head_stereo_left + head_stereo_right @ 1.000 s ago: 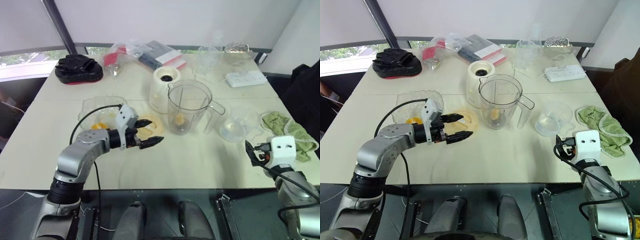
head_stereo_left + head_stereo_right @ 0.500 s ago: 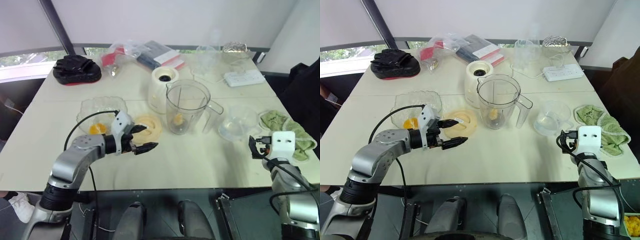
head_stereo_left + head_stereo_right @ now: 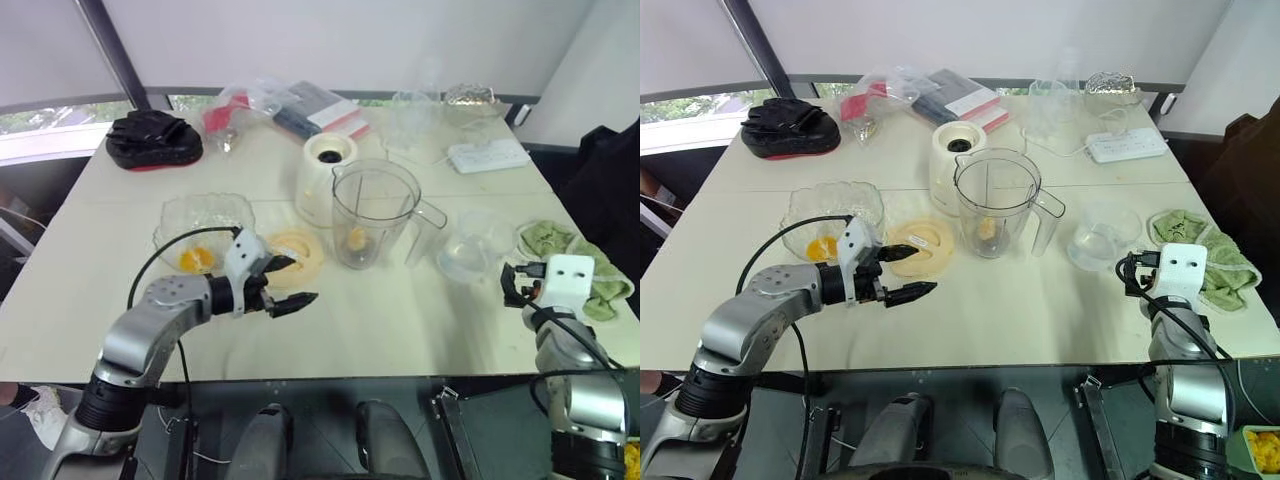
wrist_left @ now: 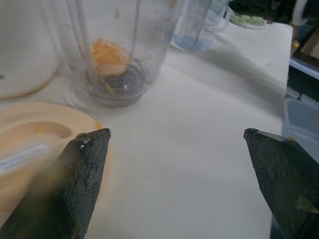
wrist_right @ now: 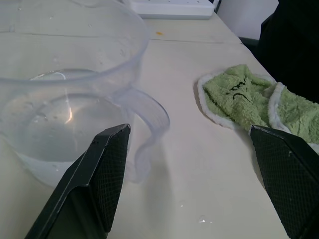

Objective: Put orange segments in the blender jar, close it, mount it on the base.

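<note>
Jar first: the blender jar (image 3: 375, 215) stands upright and lidless near the middle of the table (image 3: 400, 320). One orange segment (image 4: 109, 56) lies at its bottom by the blades. Just behind the jar, to its left, sits the white base (image 3: 328, 175), with nothing mounted on it. The yellow lid (image 3: 295, 255) lies flat just left of the jar. Farther left of the jar is a glass bowl (image 3: 205, 205) holding more orange segments (image 3: 195, 258).

The left gripper (image 3: 298, 280) is low over the table, left of and in front of the jar. Its fingers are spread wide with nothing between them, and one fingertip (image 4: 84, 164) hangs at the lid's near rim. In front of the jar lies a broad bare stretch of tabletop reaching to the front edge (the roomiest part of the surface).

To the right of the jar stands a clear jug (image 3: 470, 245), close beside the jar's handle. Well right of the jar, near the table's front edge, the right gripper (image 3: 1127, 272) is parted wide and holds nothing. A green cloth (image 3: 575, 260) lies beyond it at the right edge.
</note>
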Robot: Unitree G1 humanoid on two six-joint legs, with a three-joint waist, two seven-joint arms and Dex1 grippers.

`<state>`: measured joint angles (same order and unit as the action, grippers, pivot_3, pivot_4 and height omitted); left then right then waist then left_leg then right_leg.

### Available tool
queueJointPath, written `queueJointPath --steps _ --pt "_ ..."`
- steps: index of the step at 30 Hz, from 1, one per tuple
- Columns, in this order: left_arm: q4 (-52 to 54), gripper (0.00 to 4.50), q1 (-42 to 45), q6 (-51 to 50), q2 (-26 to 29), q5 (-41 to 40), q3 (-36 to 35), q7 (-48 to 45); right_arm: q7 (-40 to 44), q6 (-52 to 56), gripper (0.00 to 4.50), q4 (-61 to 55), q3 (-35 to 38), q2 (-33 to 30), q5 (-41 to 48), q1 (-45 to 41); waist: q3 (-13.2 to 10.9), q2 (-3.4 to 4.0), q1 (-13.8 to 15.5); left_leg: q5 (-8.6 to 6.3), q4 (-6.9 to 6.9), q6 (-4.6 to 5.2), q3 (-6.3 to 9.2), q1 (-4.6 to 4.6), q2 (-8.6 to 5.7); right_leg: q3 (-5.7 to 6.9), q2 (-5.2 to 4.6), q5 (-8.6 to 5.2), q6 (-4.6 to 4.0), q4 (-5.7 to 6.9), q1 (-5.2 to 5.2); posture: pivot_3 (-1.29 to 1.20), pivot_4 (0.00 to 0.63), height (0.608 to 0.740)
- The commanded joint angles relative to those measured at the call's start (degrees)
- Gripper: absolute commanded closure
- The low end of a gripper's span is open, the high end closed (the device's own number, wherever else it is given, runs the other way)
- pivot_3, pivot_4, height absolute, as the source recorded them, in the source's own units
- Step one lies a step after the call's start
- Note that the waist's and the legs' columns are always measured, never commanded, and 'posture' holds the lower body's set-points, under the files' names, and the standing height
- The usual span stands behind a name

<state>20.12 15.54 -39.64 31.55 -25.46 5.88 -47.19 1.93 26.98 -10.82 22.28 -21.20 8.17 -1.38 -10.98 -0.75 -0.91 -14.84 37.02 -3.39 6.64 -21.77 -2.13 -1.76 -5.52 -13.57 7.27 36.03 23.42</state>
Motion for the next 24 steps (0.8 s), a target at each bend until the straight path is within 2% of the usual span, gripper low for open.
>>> queueJointPath --steps 1,12,24 --pt "2.34 0.04 0.44 0.92 0.75 0.09 -0.04 0.13 -1.66 -1.47 0.58 0.65 1.46 0.64 -0.15 -1.92 0.0 0.0 0.01 0.0 0.0 0.0 0.0 0.0 0.0 0.0 0.0 0.0 0.0 0.0 0.0 0.0 0.15 0.74" --pt "2.8 0.04 -0.13 3.38 2.0 2.33 1.35 0.03 -5.34 -1.13 0.58 4.87 2.46 4.26 1.4 -5.84 -0.01 0.02 -0.1 0.0 -0.02 0.0 0.0 0.0 0.0 0.0 0.0 -0.01 -0.01 -0.01 0.01 0.0 0.15 0.74" --pt "2.83 0.04 -0.41 4.28 2.11 2.78 1.97 0.09 -7.4 -3.93 0.58 8.38 2.2 4.73 0.92 -7.78 -0.03 0.05 -0.13 0.0 -0.03 0.0 0.0 -0.01 0.0 0.0 0.0 -0.01 -0.01 -0.01 0.02 0.0 0.15 0.74"
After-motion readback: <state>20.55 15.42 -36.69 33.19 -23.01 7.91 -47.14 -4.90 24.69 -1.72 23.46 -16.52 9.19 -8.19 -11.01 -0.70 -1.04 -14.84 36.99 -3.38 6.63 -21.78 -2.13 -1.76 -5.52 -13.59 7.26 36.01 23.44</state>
